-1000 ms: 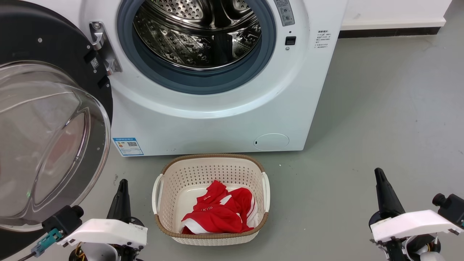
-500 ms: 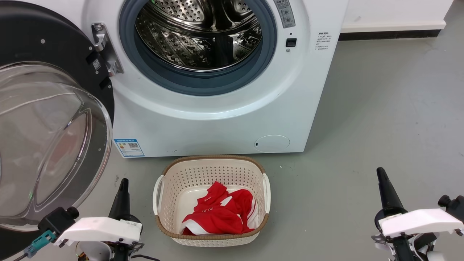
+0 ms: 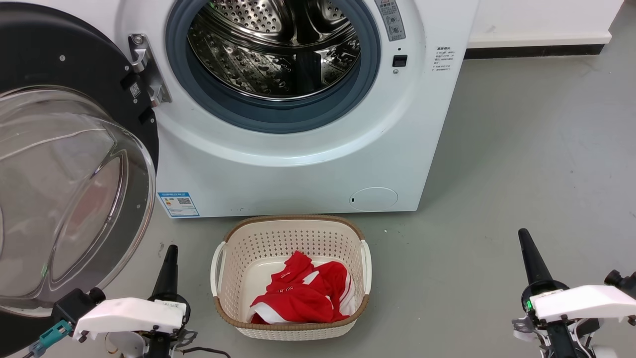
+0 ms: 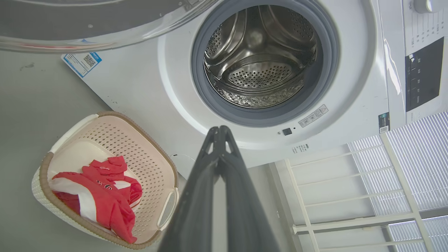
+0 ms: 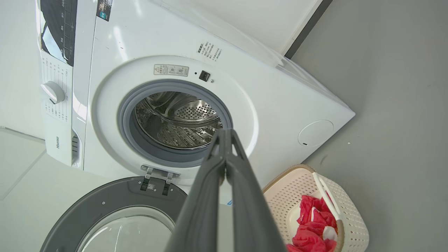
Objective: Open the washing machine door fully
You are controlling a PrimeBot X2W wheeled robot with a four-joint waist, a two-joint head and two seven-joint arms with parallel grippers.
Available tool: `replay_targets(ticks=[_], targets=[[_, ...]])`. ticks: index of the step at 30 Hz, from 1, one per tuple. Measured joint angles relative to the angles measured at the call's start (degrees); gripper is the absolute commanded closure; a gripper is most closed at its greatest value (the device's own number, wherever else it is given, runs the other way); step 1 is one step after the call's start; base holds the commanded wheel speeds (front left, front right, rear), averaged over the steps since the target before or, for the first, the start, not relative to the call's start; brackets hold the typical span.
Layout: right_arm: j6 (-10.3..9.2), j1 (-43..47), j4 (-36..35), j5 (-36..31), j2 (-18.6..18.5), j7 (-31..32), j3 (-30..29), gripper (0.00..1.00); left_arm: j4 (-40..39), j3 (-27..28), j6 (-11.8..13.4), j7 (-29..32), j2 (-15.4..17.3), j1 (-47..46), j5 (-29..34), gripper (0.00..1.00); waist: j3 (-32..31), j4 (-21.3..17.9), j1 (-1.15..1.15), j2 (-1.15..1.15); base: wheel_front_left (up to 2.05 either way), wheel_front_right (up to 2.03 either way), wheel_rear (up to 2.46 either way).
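The washing machine door (image 3: 74, 199) stays swung wide left; left claw (image 3: 171, 251) and right claw (image 3: 524, 238), closed and empty, are holding still. The opening looks finished.

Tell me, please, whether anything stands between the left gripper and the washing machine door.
Nothing visible does. In the head view the left gripper, shut, points up beside the washing machine door, with only bare floor between them; the laundry basket sits on its other side.

The left gripper (image 3: 172, 250) and right gripper (image 3: 522, 233) sit low at either side, fingers pointing forward, apparently pressed together.
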Motion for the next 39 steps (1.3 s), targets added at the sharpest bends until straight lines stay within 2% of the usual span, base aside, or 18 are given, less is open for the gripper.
replay_targets(ticks=[10,39], targets=[[0.00,-0.09,0.20,6.88,-0.01,1.48,-0.64,1.00,0.43,0.86,-0.89,1.79,-0.44,-0.68,-6.82,1.00,-0.35,0.13,0.00,0.00,0.00,0.00,0.00],[-0.01,-0.86,0.66,20.84,-0.01,4.95,-2.08,1.00,1.40,2.56,-3.12,5.27,-1.21,-1.22,-20.68,1.00,-1.19,0.46,0.00,0.00,0.00,0.00,0.00]])
